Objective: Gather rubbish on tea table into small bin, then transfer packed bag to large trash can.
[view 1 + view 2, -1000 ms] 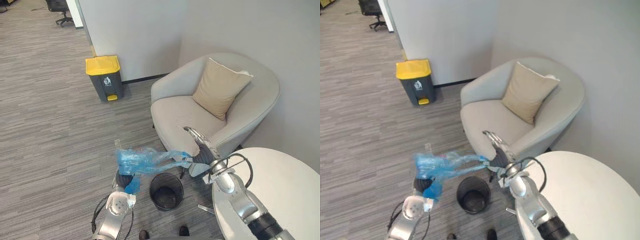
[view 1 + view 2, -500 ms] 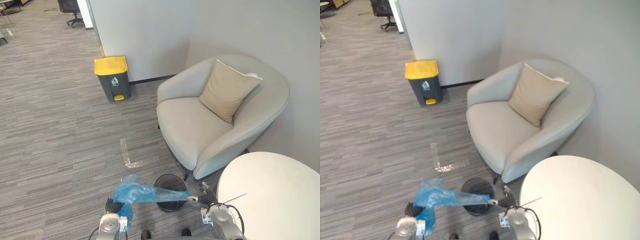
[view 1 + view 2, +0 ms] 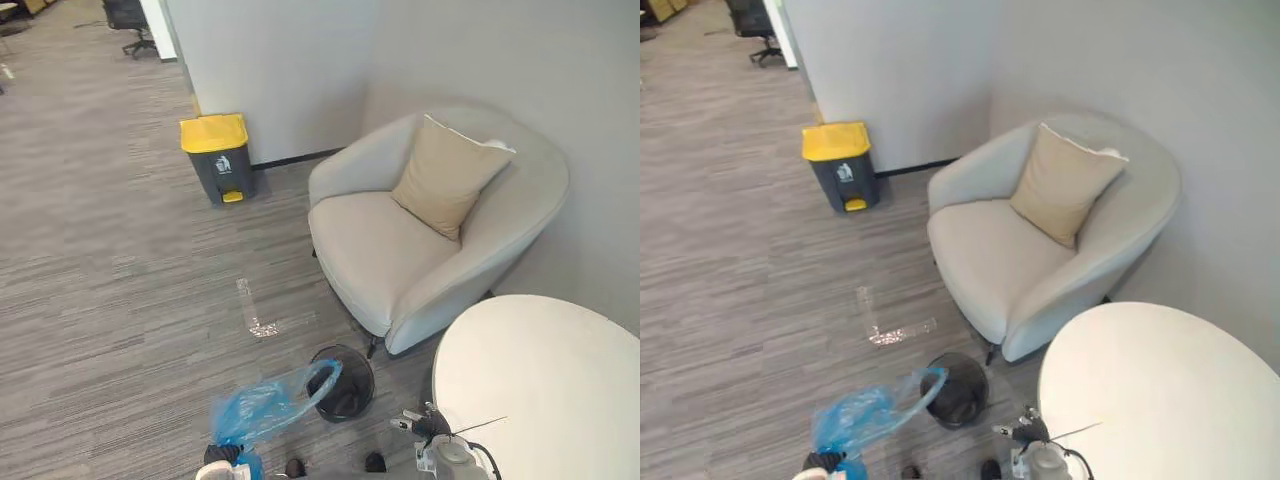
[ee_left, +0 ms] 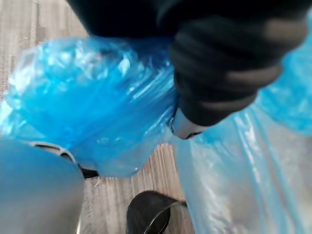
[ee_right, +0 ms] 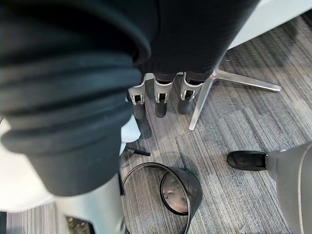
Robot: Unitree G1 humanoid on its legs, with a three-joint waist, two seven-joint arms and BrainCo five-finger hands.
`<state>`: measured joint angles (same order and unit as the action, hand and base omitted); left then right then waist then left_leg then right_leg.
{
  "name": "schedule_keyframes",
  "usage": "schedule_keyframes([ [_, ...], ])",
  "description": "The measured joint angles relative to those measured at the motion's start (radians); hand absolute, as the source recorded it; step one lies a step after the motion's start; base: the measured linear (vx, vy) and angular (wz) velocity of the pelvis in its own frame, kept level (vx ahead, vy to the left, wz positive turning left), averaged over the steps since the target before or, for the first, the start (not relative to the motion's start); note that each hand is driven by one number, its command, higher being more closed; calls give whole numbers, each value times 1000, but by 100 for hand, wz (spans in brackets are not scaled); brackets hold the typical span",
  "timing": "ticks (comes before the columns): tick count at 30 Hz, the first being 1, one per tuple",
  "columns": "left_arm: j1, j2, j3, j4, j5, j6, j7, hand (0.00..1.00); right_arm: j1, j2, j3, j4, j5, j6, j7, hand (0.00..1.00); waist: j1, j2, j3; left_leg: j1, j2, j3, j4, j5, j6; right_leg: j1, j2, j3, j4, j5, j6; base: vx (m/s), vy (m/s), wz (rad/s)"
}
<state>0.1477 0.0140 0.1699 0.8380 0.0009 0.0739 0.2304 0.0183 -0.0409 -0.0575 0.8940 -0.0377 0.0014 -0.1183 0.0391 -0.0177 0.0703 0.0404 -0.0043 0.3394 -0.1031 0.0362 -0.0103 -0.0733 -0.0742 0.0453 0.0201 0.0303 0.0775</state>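
Head views: crumpled translucent blue plastic bag [image 3: 262, 408] sits at the robot's left hand [image 4: 219, 73], low in view. One looped end of the bag reaches to the left rim of the small round black mesh bin [image 3: 350, 390] and overlaps it as seen from above.

Left wrist view: blue film bunched tight against the hand's dark ribbed cover. The hand is closed on the bag, plastic covers the grip.

Right wrist view: right hand [image 5: 160, 95] points down toward the grey striped carpet [image 3: 120, 280]. Its fingers [image 5: 140, 105] are straight, side by side, with nothing in them. Bin stands on the carpet below this hand, near the white metal foot [image 5: 234, 80] of the round white tea table [image 3: 540, 390].

Bin lies between bag and table, just in front of the beige tub armchair [image 3: 380, 250] with its tan square cushion [image 3: 445, 175].

Large grey trash can with yellow lid [image 3: 215, 158] stands against the white wall [image 3: 280, 70], lid down, well apart from bag and bin. A pale tape mark [image 3: 255, 310] lies on the carpet between them
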Motion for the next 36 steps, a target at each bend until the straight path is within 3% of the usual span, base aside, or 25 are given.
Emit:
schedule_keyframes([
  [2,-16,6,0,-2,-2,-1,0,100,-1,17,1,-37,-1,4,-6,0,0,-14,25,-5,3,22,18,-9,5,-19,1,16,32,0,-4,-17,2,-27],
  [4,-35,-2,13,-19,-3,-2,1,100,-5,37,-3,-89,-2,5,-19,0,3,-19,38,-78,36,42,119,-37,39,-76,0,16,118,-8,19,-35,-15,-10],
  [6,-55,-10,19,-31,-3,-10,2,100,-15,43,-9,-98,-2,4,-23,0,3,-15,46,-92,46,30,158,-44,48,-143,-17,-35,398,-125,-24,-11,-24,28],
  [7,-59,-16,17,-54,-2,-20,1,100,-17,48,-9,-96,-2,4,-24,0,4,-20,46,-96,43,1,183,-44,48,-124,-50,-43,581,-196,-5,37,-47,47],
  [11,-57,-20,23,-80,-2,-27,2,100,-28,69,-9,-95,-1,-2,-31,0,25,-57,27,-159,44,-32,263,-44,49,-9,-91,-33,627,-258,24,-51,-149,38],
  [12,-56,-27,31,-81,-3,-25,2,100,-41,72,-9,-94,-1,-2,-36,0,34,-58,27,-189,53,-35,296,-44,48,31,-88,-36,541,-297,24,-161,-210,-1],
  [13,-56,-36,29,-78,-2,-25,3,100,-55,71,-10,-93,0,-2,-41,0,46,-43,29,-207,74,-34,307,-35,33,62,-62,-41,441,-311,24,-190,-209,-13],
  [15,-53,-53,28,-78,-3,-26,5,100,-67,72,-9,-93,1,-5,-45,0,54,-9,26,-233,106,-48,301,-8,-5,103,-20,-47,317,-310,21,-253,-176,-10],
  [18,-59,-72,19,-63,-3,-25,4,100,-65,80,-6,-90,1,-8,-47,0,46,29,44,-254,135,-92,254,72,-35,125,17,-114,235,-306,-33,-350,-174,31],
  [19,-57,-71,4,-63,-2,-24,3,100,-61,81,-9,-77,1,-1,-50,0,36,27,46,-253,142,-96,213,81,-47,104,16,-161,237,-298,-62,-430,-142,51],
  [20,-60,-71,7,-64,-2,-24,3,100,-62,83,-12,-70,1,0,-52,0,36,24,49,-256,145,-91,229,77,-47,103,10,-171,238,-296,-67,-311,-71,48],
  [21,-59,-71,8,-71,-2,-25,3,100,-62,83,-20,-52,1,4,-58,0,38,19,50,-254,142,-76,306,54,-23,100,-5,-184,241,-289,-69,-204,19,38],
  [22,-56,-71,7,-71,-1,-25,2,100,-59,76,-35,-49,1,6,-63,0,33,17,49,-247,130,-69,391,-33,-13,88,-28,-197,250,-283,-61,-192,45,38],
  [26,-58,-70,1,-56,8,-25,1,100,-38,71,-78,-48,1,6,-79,0,16,11,47,-205,151,8,546,-221,-21,39,-102,-238,264,-251,-14,-153,169,41],
  [27,-58,-70,-5,-48,12,-24,0,100,-30,70,-83,-48,1,6,-80,0,14,16,44,-187,154,14,526,-241,-29,39,-105,-243,260,-246,-5,-79,287,38],
  [28,-66,-63,-12,-37,18,-23,-2,100,-20,73,-98,-33,1,10,-81,0,18,9,38,-164,117,17,437,-238,-37,39,-117,-239,243,-229,18,-26,180,14],
  [32,-57,-1,-49,-2,28,-22,1,100,-22,96,-99,28,0,14,-83,0,15,-34,8,-124,29,19,276,-159,11,55,-144,-234,126,-146,9,-43,200,5],
  [36,-57,18,-72,21,36,-22,1,100,-27,83,-99,70,-4,16,-83,0,14,-30,9,-95,-7,3,206,-118,29,81,-148,-235,83,-124,9,-35,113,18],
])
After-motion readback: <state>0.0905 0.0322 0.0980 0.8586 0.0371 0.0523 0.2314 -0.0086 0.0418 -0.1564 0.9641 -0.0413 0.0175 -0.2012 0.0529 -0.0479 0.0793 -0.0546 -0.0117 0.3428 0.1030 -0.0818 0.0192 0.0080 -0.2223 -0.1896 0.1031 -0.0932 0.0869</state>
